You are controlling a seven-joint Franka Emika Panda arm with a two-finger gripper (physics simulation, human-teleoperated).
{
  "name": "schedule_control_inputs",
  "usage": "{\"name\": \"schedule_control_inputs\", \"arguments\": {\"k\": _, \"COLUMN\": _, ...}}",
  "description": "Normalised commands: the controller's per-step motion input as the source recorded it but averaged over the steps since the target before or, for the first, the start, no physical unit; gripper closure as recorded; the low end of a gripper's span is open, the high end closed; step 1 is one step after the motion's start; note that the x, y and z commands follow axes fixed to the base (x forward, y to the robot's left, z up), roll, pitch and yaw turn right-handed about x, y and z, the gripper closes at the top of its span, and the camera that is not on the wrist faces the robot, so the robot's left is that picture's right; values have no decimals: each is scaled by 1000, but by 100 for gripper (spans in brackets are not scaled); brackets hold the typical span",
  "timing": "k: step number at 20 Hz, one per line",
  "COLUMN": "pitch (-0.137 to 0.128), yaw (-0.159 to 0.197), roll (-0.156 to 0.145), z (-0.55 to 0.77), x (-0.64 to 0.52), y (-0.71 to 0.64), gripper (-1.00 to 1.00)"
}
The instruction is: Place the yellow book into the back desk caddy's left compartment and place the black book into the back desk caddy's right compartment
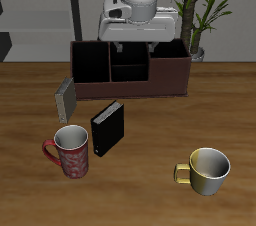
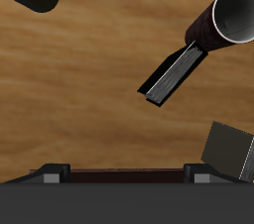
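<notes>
The gripper [image 1: 128, 38] hangs above the back desk caddy [image 1: 130, 69], close to its top, and touches nothing. Its fingers are wide apart: the wrist view shows their two tips, one to the left and one to the right. The caddy stands at the back of the wooden table [image 1: 150, 190]. The yellow book [image 1: 66, 100] stands at about eight o'clock from the caddy, just beside its end. The black book [image 1: 108, 128] stands at about six o'clock from the caddy, nearer the table's front edge, apart from it. A red patterned mug [image 1: 70, 151] sits at about eight o'clock from the black book, and a yellow mug [image 1: 207, 170] well off at about four o'clock.
</notes>
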Motion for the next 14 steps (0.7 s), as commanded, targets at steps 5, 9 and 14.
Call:
{"name": "schedule_control_inputs", "arguments": {"k": 5, "pitch": -3, "yaw": -1, "roll": -35, "z": -63, "x": 76, "y": -101, "gripper": -100}}
{"name": "schedule_control_inputs", "arguments": {"k": 9, "pitch": 4, "yaw": -12, "roll": -26, "z": -42, "x": 180, "y": -335, "gripper": -100}}
{"name": "schedule_control_inputs", "arguments": {"k": 14, "pitch": 17, "yaw": 1, "roll": 51, "z": -168, "x": 40, "y": -555, "gripper": -100}}
